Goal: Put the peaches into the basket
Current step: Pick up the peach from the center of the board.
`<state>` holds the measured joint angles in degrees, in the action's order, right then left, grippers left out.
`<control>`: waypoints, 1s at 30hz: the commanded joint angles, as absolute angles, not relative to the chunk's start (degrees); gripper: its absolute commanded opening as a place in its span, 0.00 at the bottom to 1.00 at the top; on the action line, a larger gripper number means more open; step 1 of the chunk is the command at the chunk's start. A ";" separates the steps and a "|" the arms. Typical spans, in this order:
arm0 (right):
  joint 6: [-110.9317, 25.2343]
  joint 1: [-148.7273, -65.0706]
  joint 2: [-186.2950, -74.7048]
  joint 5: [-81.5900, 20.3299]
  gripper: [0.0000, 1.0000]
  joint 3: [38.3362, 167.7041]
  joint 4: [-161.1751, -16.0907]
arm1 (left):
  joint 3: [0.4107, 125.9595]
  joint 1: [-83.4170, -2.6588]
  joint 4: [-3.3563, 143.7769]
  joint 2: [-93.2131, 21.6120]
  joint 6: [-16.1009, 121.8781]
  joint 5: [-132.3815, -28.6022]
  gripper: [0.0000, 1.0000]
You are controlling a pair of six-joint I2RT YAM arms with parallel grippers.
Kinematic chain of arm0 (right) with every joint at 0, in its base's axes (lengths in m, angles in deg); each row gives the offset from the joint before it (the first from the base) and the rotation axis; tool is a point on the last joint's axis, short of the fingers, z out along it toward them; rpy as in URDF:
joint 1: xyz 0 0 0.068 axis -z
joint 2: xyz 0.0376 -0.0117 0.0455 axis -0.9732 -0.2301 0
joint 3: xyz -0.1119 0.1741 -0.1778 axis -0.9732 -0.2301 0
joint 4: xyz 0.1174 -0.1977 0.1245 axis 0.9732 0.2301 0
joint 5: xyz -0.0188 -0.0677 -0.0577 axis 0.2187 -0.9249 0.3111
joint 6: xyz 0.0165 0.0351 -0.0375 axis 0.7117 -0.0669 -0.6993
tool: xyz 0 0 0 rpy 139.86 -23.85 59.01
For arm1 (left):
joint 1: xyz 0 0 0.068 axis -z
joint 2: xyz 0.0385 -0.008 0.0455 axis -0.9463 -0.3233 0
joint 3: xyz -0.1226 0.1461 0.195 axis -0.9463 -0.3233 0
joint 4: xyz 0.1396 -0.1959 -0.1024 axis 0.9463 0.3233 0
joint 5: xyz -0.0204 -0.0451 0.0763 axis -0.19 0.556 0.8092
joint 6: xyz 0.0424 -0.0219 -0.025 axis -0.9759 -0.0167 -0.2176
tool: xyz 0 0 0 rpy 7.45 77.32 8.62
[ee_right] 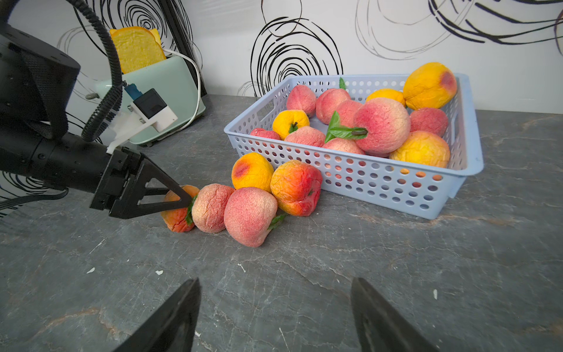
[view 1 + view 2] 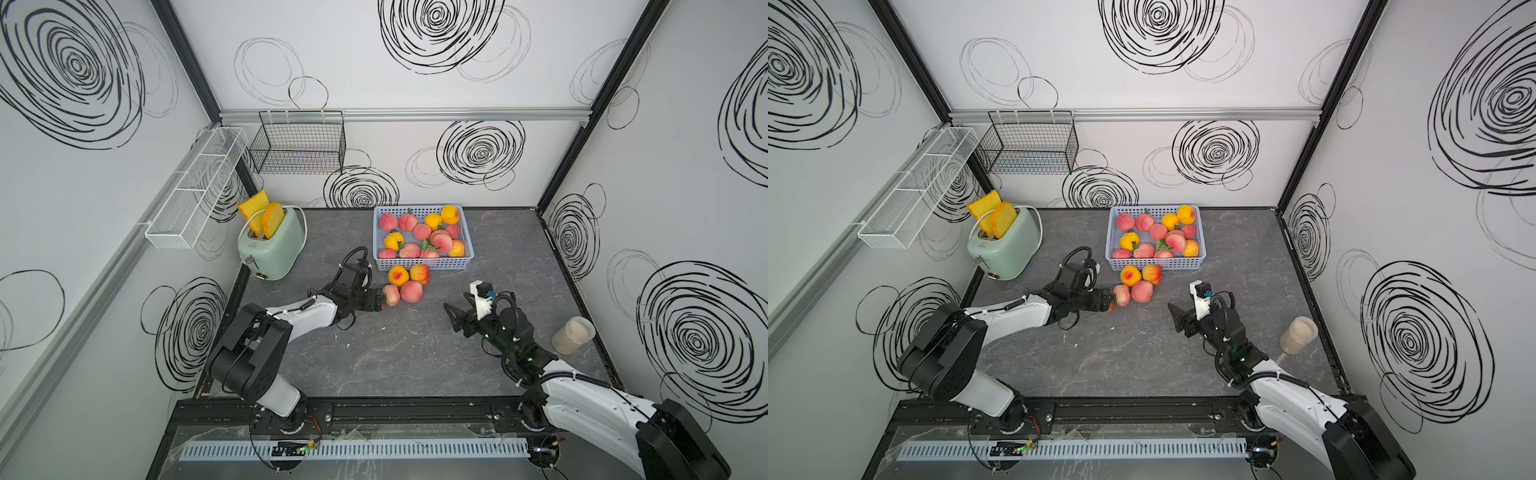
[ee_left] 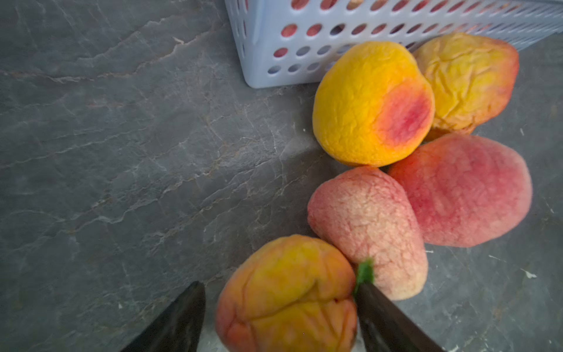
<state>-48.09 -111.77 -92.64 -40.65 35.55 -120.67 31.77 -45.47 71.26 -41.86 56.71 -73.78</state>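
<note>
The pale blue perforated basket (image 2: 419,263) stands at the back of the table and holds several peaches (image 2: 440,239). Several more peaches lie in a cluster (image 2: 405,284) on the table just in front of it. My left gripper (image 3: 280,286) is open around an orange-yellow peach (image 3: 286,301) at the cluster's near-left end. One finger touches it and a thin gap shows at the other; the peach (image 1: 176,218) rests on the table. It leans against a pale pink peach (image 3: 368,225). My right gripper (image 1: 274,280) hangs open and empty over bare table, right of the cluster.
A mint toaster (image 2: 272,245) with two bread slices stands at the back left. A lidded jar (image 2: 573,334) sits near the table's right edge. A black wire basket (image 2: 299,143) and a white wire rack (image 2: 195,191) hang on the walls.
</note>
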 commanded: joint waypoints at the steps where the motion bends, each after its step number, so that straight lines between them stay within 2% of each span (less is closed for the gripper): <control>1: -49.08 -112.05 -92.69 -41.16 0.80 37.15 -122.03 | 31.93 -46.18 67.84 -42.11 58.24 -73.66 0.80; 13: -49.10 -112.21 -92.70 -41.75 0.80 37.30 -121.74 | 28.72 -46.53 65.17 -41.06 59.22 -74.10 0.59; 15: -49.16 -112.20 -92.72 -41.71 0.80 37.31 -121.77 | 28.36 -46.50 64.99 -40.80 59.30 -74.41 0.60; 20: -49.22 -112.21 -92.70 -41.92 0.80 37.32 -121.71 | 27.72 -46.26 65.71 -41.01 59.49 -73.96 0.76; 27: -49.10 -112.38 -92.78 -42.28 0.80 37.34 -121.70 | 27.17 -46.18 65.09 -41.31 59.73 -73.43 0.77; 30: -49.15 -112.37 -92.83 -42.36 0.80 37.37 -121.59 | 26.99 -46.18 64.44 -41.40 59.84 -73.43 0.71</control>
<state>-48.18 -111.88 -92.66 -41.61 35.76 -120.70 27.69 -46.08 66.25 -41.51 59.15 -74.15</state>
